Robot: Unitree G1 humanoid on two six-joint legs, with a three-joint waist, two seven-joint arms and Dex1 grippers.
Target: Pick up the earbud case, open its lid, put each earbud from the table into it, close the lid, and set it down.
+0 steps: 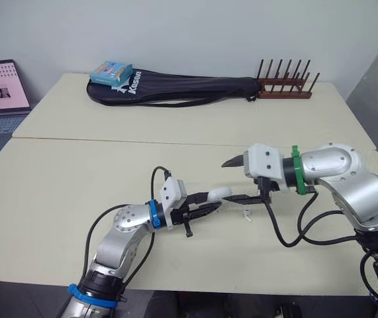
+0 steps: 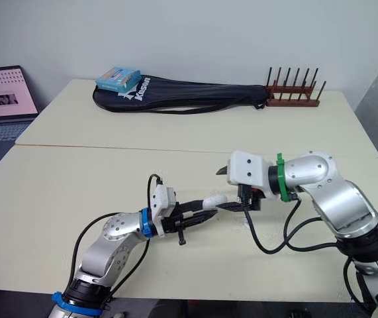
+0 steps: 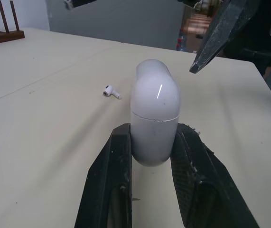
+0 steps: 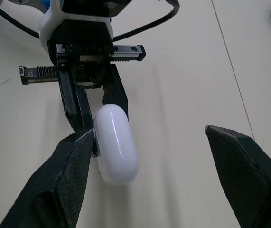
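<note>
Left gripper [image 1: 210, 201] pinches the closed earbud case [image 3: 154, 118] over mid-table [image 1: 76, 199], open room all round. Right gripper [image 1: 236, 179], spread wide, has one finger at the case, perhaps touching. An earbud [image 3: 110, 91] lies near; racket bag [image 1: 175, 89] and rack [image 1: 284, 86] far back.

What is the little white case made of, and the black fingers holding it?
The earbud case looks like smooth, glossy white plastic: a bright streak of light shines on it, and a thin seam runs round it. The black fingers of the left gripper look like matte hard plastic or rubber, dull and scuffed with pale specks; which one, I cannot tell.
</note>
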